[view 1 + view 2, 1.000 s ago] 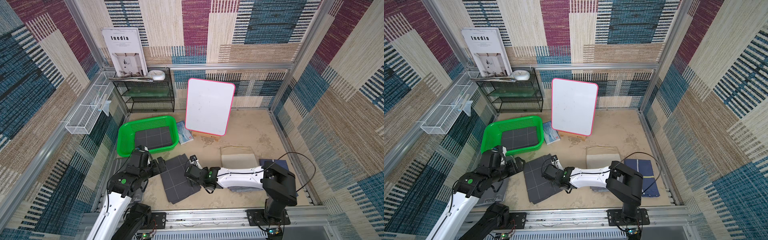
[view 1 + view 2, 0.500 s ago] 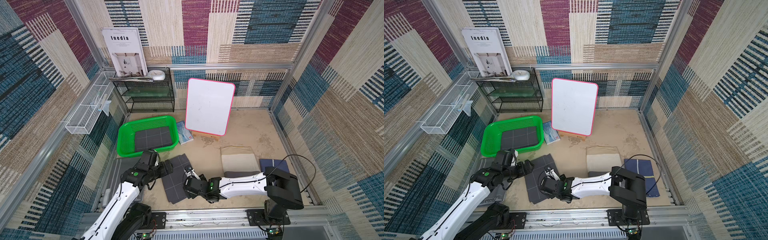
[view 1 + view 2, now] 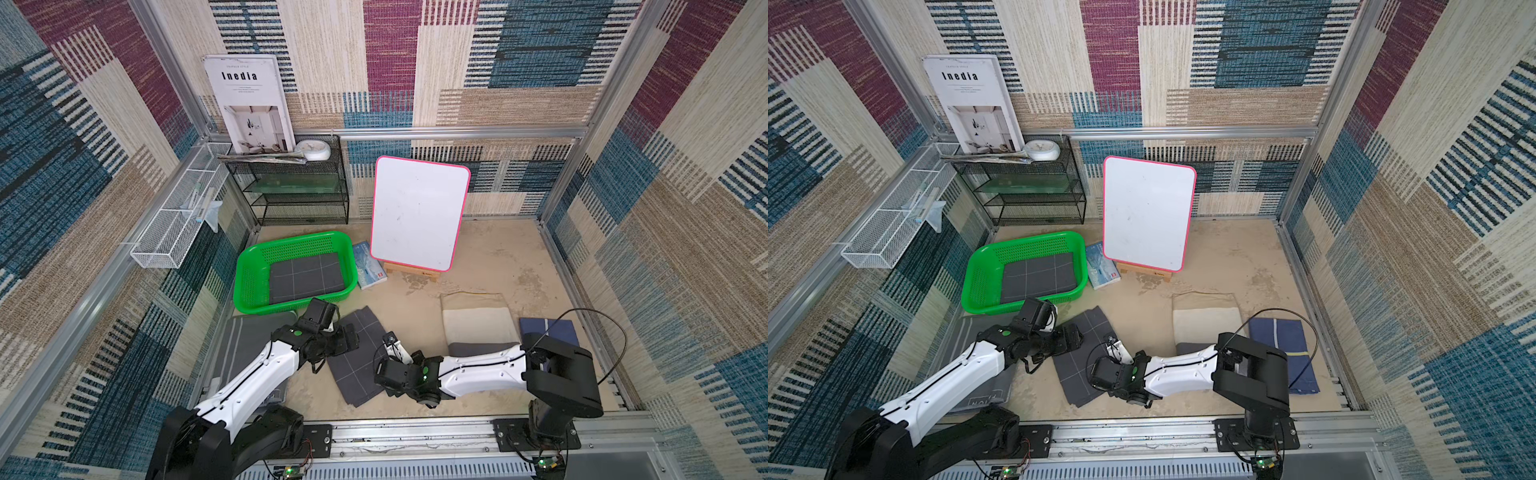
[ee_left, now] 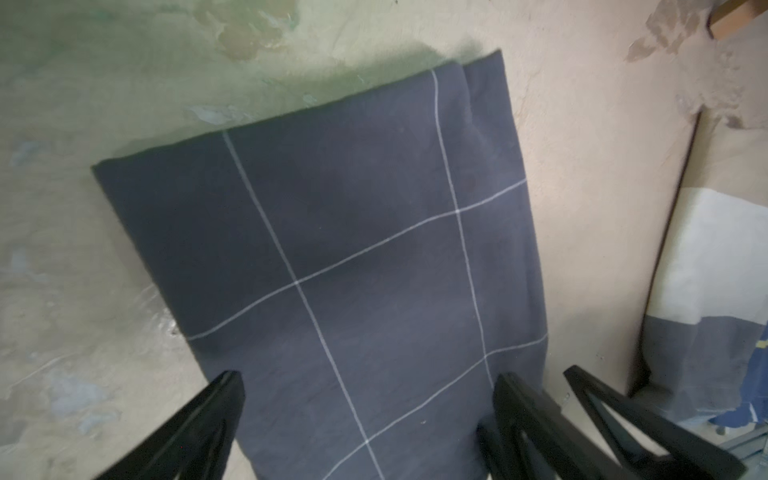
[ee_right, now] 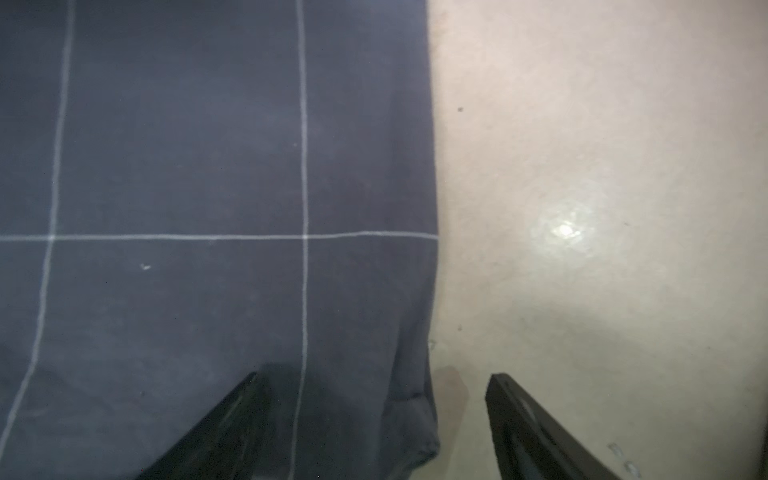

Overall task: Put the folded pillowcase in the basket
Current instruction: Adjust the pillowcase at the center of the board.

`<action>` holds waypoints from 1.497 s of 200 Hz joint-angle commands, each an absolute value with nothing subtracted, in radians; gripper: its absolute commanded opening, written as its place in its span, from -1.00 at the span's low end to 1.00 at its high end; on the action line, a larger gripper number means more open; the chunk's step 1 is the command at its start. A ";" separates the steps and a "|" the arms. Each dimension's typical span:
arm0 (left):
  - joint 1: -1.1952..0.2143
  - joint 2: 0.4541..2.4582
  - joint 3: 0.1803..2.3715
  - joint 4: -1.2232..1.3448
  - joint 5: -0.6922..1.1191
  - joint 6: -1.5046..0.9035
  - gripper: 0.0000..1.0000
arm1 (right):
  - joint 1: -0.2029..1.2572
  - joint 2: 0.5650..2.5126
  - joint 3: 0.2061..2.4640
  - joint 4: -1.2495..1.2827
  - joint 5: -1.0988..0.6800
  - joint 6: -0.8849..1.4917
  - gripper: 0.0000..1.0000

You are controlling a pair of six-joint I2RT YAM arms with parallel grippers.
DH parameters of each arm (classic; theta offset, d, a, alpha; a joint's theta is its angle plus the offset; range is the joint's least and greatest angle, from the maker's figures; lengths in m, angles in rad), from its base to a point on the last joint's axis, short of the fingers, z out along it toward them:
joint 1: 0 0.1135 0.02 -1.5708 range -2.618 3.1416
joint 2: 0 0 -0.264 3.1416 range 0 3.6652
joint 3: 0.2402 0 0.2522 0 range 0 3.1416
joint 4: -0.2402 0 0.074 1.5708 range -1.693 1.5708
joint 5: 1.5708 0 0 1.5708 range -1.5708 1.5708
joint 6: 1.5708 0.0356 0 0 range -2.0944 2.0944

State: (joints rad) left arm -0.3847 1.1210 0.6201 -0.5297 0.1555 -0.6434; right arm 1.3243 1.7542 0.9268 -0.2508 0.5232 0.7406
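Note:
The folded pillowcase [image 3: 351, 382], dark grey with thin white grid lines, lies flat on the sandy floor in front of the bright green basket [image 3: 249, 286]. It shows in both top views [image 3: 1077, 380]. A like dark cloth [image 3: 305, 276] lies inside the basket. My left gripper [image 3: 352, 337] is open over the pillowcase's basket-side end, and in the left wrist view its fingers straddle the cloth [image 4: 332, 232]. My right gripper [image 3: 380, 371] is open at the cloth's right edge. One finger [image 5: 232, 411] is over fabric, the other [image 5: 519, 415] over bare floor.
A pink-rimmed whiteboard [image 3: 419, 212] stands behind, with a blue booklet [image 3: 370, 268] beside the basket. A beige folded cloth [image 3: 478, 322] and a navy one [image 3: 548, 328] lie at the right, a grey cloth [image 3: 245, 345] at the left. A black wire shelf [image 3: 299, 187] and a white wire rack [image 3: 178, 224] are at the back left.
The left arm has reached rightward, bringing its gripper over the pillowcase. The right gripper has shifted toward the front along the cloth's edge. The pillowcase still lies on the floor.

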 commanded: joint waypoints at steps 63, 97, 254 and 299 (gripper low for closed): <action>-0.435 1.247 0.715 -0.528 0.059 -0.591 0.92 | 1.249 1.595 0.893 -0.257 0.546 0.762 0.67; -0.436 1.281 0.725 -0.503 0.024 -0.564 0.90 | 1.302 1.592 0.863 -0.169 0.487 0.718 0.67; -0.538 1.085 0.475 -0.540 0.031 -0.786 0.77 | 1.181 1.755 0.937 -0.301 0.562 0.747 0.71; -0.543 0.992 0.556 -0.672 -0.124 -0.731 0.88 | 1.171 1.685 0.950 -0.286 0.527 0.733 0.67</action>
